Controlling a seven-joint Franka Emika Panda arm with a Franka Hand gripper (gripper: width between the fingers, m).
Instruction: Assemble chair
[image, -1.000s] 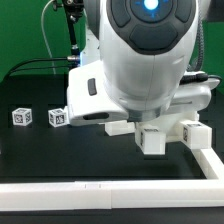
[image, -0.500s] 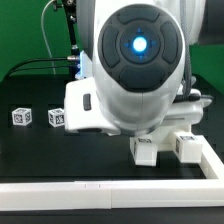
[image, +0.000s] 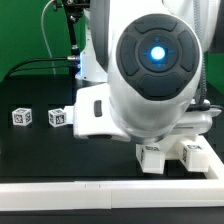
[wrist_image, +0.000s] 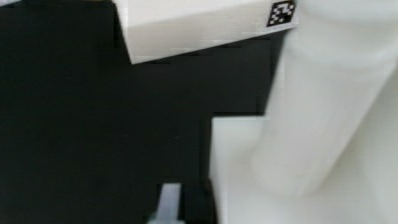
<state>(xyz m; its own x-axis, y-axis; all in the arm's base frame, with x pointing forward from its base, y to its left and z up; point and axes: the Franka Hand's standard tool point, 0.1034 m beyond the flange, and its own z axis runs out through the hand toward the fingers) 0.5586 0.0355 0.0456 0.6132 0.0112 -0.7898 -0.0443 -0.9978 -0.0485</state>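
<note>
The arm's big white wrist fills the exterior view and hides my gripper. Under it two white blocky ends of the chair parts stick out on the black table, close to the front white rail. In the wrist view a white chair piece carrying a tag lies across the far side, and a thick rounded white part runs down beside a stepped white piece. One thin grey fingertip shows at the picture's edge, next to the white piece; the jaws are shut, and I cannot see anything held.
Two small tagged cubes sit on the black table at the exterior view's left. A white rail runs along the front and turns up the right side. Black cables hang behind the arm.
The wrist has swung toward the exterior view's right and lower down. The white blocks under it now show lower, nearer the front rail. The cubes stayed put.
</note>
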